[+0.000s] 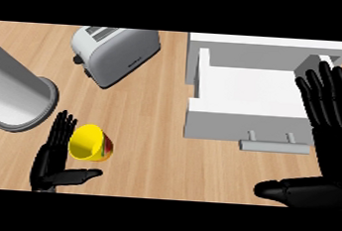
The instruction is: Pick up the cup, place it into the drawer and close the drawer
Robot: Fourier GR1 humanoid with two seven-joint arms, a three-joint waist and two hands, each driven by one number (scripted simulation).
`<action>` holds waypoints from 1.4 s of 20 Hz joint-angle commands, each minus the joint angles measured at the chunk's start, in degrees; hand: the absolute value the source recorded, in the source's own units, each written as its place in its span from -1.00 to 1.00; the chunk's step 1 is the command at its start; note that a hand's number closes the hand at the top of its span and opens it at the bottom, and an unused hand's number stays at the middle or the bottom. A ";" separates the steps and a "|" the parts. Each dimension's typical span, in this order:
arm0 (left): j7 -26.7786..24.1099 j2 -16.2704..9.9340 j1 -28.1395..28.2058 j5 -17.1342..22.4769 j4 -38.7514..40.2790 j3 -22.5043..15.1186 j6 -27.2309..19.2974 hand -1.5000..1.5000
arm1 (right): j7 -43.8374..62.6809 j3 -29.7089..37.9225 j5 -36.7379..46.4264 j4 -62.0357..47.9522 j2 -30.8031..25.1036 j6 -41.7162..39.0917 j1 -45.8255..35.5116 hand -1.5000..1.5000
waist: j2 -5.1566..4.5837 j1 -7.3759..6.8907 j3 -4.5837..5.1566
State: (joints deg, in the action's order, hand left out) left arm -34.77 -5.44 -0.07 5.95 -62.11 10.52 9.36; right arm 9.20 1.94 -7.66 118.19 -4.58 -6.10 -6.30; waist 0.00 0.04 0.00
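STEP: grasp pending | cup [92, 142] standing upright on counter [157, 151], at 8 o'clock from open drawer [245, 94] | left hand [56, 156] beside cup, fingers straight, holding nothing | right hand [324, 122] open at 3 o'clock, resting | ADVICE: curl fingers and thumb round cup wall before lifting.

The surface [157, 151] is light wood with the grain running up and down the view. A yellow cup [90, 142] stands upright near the surface's near-left part, its mouth turned up. A silver toaster [116, 52] sits toward the far edge, set at an angle. A large grey cylinder [14, 95] lies at the left edge, its round end toward the cup. A white drawer unit [249, 92] with its drawer pulled open stands on the right side, handle toward the near edge.
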 commanded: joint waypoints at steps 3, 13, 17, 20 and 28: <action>-6.51 -2.48 -4.84 0.16 12.98 2.49 1.96 -1.00 | 5.32 1.41 -1.37 2.46 -1.48 0.75 -3.29 -1.00 | -0.02 0.12 0.03; -13.13 -2.84 -8.17 -1.32 20.13 0.74 3.39 -1.00 | 2.81 4.79 -4.73 -0.07 -2.50 -1.90 -1.71 -1.00 | -0.01 0.07 0.01; -7.37 -3.45 -6.59 2.48 14.80 1.18 6.70 -1.00 | 5.48 1.10 -2.56 5.52 -0.16 0.65 0.54 -1.00 | 0.08 -0.03 -0.01; -12.99 -3.14 -16.56 1.57 29.25 3.31 4.96 -1.00 | 1.62 2.66 -2.23 -2.83 -1.24 -0.88 -3.77 -1.00 | -0.11 0.22 0.04; -15.96 -2.45 -13.71 3.00 30.02 1.53 12.41 -1.00 | 3.35 -1.20 0.46 2.66 0.78 0.58 -1.29 -1.00 | -0.07 0.09 0.04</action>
State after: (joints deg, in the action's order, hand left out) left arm -47.67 -8.04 -13.27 8.59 -35.15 12.47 17.26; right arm 11.48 1.71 -8.26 122.05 -4.25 -6.61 -4.61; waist -0.02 0.22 0.02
